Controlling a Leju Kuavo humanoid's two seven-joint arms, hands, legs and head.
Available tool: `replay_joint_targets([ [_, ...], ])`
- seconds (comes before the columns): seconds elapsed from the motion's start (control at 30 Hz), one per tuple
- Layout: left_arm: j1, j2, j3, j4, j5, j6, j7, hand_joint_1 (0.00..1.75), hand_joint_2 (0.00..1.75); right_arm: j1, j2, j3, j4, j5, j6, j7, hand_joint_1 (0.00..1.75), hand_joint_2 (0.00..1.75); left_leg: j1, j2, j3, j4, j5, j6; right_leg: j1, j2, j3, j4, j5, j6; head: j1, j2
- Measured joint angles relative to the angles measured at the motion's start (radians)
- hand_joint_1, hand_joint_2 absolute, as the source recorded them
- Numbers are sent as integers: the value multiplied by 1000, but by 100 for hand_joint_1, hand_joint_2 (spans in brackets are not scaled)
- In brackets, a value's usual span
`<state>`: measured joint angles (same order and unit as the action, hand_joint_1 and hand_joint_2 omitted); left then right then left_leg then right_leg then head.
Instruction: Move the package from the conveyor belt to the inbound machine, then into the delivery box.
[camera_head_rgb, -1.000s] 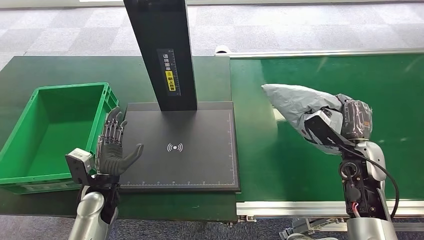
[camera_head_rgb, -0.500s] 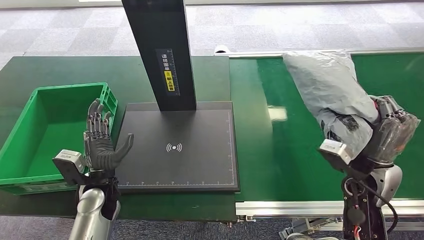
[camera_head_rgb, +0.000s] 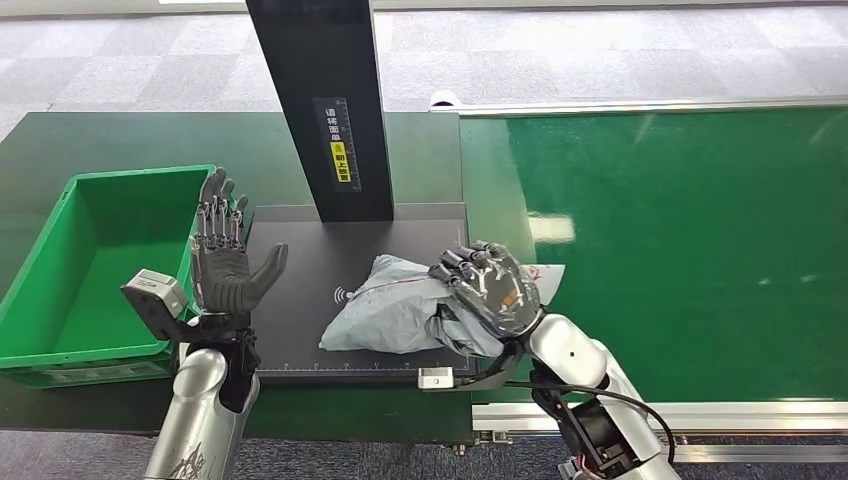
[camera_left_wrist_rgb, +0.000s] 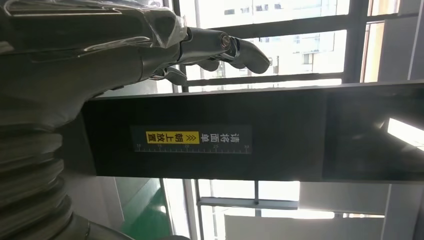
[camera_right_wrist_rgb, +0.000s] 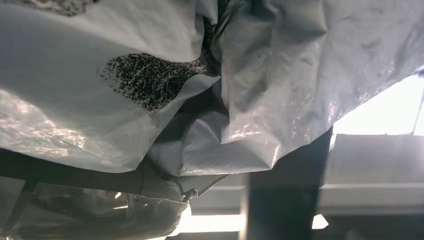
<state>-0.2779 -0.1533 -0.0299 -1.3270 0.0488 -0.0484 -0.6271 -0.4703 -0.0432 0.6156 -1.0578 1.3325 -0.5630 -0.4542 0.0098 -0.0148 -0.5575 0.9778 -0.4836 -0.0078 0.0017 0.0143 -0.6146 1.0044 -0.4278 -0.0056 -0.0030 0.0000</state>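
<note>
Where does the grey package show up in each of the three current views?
Head view: grey package lies on the black scanner pad, right hand gripping its end.
Left wrist view: not in it.
Right wrist view: crumpled grey plastic up close.
Shared landmark: the black column.

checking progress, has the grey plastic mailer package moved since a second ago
Yes: the grey plastic mailer package went left from the green conveyor belt onto the black scanner pad.
</note>
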Motion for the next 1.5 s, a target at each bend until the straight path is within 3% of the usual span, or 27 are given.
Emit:
replay_joint_targets([
  [0.23,-2,8,-17,12,6,0,-2,0,175,-82,18,130,170,-11,22,15,175,175,-1,0,0,0,0,0,-1,0,0,0,0,0,0,0],
  [0.47,-19,11,-30,31,18,1,0,0,175,-181,90,187,376,-72,26,50,175,175,0,2,1,0,0,0,0,0,0,0,0,0,0,0],
  [0.63,-21,12,-34,45,29,5,1,0,175,-213,125,179,474,-156,-76,85,175,175,0,2,1,0,0,0,0,0,0,0,0,0,0,0],
  [0.77,-21,10,-41,47,30,13,10,0,175,-215,146,81,498,-200,-100,134,175,175,0,1,0,0,0,0,-1,0,0,0,0,0,0,0],
  [0.83,-26,9,-47,49,30,13,14,0,175,-222,164,28,532,-252,-5,116,173,175,-1,2,0,0,0,0,-1,1,0,0,0,0,0,0],
  [0.87,-31,9,-50,53,30,12,15,0,175,-226,173,5,553,-283,77,96,138,175,-1,2,1,0,0,0,-1,1,0,0,0,0,0,0],
  [0.97,-48,9,-61,67,30,9,15,0,175,-231,200,-47,603,-360,323,53,9,175,-1,2,1,0,0,0,-1,1,0,0,0,0,0,0],
  [1.0,-53,9,-63,72,30,7,15,0,175,-234,207,-62,617,-385,396,49,0,175,-1,2,1,0,0,0,-1,1,0,0,0,0,0,0],
  [1.17,-71,8,-72,103,30,-4,15,0,175,-265,222,-131,662,-498,757,84,0,175,0,4,3,0,0,0,0,3,1,0,0,0,0,0],
  [1.23,-79,7,-73,114,30,-7,16,0,175,-279,222,-147,673,-518,848,92,0,175,0,4,5,0,0,0,0,4,2,0,0,0,0,0],
  [1.33,-88,7,-74,127,28,-8,16,0,175,-285,220,-164,683,-553,915,61,0,175,0,4,6,0,0,0,0,4,3,0,0,0,0,0],
  [1.5,-82,9,-73,131,0,-3,19,0,175,-270,213,-207,683,-656,959,-90,0,175,0,4,5,0,0,0,0,4,3,0,1,0,0,0],
])
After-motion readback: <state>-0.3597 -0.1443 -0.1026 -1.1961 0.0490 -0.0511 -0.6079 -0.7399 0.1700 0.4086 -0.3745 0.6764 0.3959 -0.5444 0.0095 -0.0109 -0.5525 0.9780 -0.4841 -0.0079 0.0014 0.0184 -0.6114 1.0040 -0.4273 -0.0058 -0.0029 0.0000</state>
